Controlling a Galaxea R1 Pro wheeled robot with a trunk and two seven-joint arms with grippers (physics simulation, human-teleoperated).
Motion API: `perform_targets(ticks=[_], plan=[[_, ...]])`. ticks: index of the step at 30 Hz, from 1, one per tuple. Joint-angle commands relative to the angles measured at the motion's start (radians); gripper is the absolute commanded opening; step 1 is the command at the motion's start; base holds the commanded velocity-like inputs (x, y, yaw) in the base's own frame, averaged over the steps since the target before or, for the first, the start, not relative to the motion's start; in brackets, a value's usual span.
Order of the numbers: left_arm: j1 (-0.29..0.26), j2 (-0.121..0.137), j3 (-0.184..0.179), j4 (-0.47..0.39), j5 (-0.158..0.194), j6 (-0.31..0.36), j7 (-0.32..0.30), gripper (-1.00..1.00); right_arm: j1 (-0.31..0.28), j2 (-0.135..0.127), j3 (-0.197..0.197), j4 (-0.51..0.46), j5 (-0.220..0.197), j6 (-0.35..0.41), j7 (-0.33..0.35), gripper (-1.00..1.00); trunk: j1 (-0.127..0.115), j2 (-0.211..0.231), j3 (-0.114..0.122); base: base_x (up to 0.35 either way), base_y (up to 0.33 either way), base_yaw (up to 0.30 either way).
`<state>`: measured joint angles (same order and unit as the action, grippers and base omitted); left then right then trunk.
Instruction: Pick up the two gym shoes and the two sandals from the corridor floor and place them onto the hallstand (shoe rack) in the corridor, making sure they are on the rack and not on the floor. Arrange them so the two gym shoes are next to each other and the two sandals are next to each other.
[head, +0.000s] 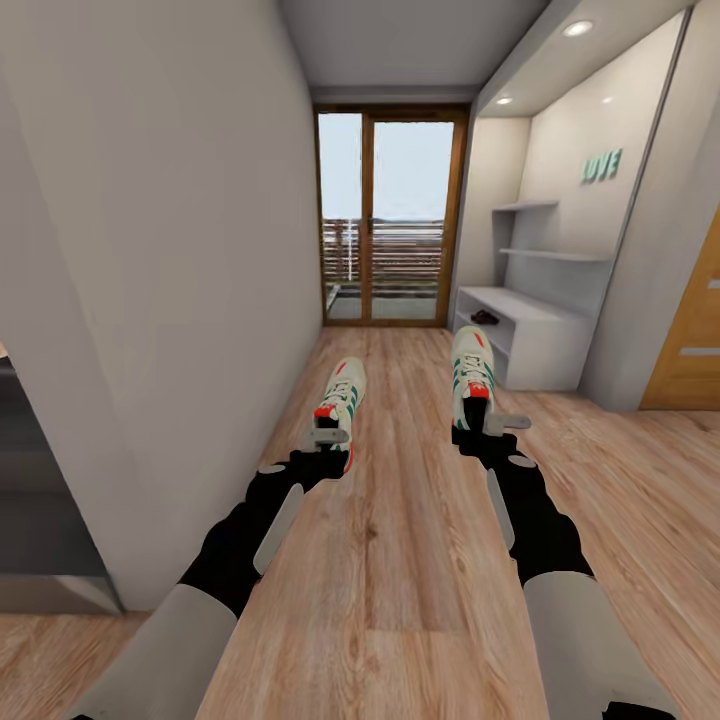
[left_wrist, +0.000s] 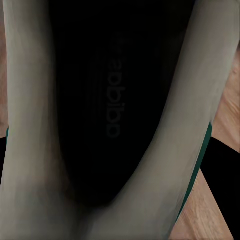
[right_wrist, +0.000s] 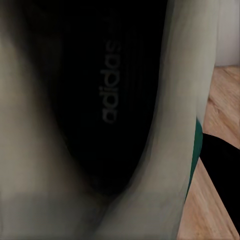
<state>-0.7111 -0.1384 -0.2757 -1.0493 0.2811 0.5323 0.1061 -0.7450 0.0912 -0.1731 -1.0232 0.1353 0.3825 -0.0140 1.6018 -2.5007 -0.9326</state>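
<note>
both black arms reach forward over the warm brown wood-plank floor (head: 400, 560). left gripper (head: 330, 437) grasps one white gym shoe with green stripes (head: 340, 398) by its heel; right gripper (head: 490, 420) grasps the other white gym shoe (head: 471, 372). light-grey hallstand (head: 540, 345) stands ahead at the right, a dark sandal (head: 484, 318) on the shelf under its bench top.

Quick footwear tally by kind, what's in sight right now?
Gym shoes: 2, one in the left gripper, one in the right gripper.
Sandals: 1 dark item on the shelf under the hallstand bench top, too small to separate a pair.
Total: 3
</note>
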Motion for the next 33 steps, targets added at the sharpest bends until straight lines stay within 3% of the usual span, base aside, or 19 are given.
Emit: perform_targets(ticks=[1,15,33], plan=[[-0.001,0.0,-0.002,-0.001,0.01,0.004,0.009,-1.0,-0.001,0.001,-0.002,-0.002,0.01,0.006,0.002,-1.0,0.0,0.0,0.0,0.345,-0.128,0.0],[-0.001,0.0,-0.002,-0.001,0.01,0.004,0.009,-1.0,-0.001,0.001,-0.002,-0.002,0.01,0.006,0.002,-1.0,0.0,0.0,0.003,0.345,-0.123,0.0],[-0.001,0.0,-0.002,-0.001,0.01,0.004,0.009,-1.0,-0.001,0.001,-0.002,-0.001,0.012,0.006,0.002,-1.0,0.0,0.0,0.003,0.345,-0.006,0.0]])
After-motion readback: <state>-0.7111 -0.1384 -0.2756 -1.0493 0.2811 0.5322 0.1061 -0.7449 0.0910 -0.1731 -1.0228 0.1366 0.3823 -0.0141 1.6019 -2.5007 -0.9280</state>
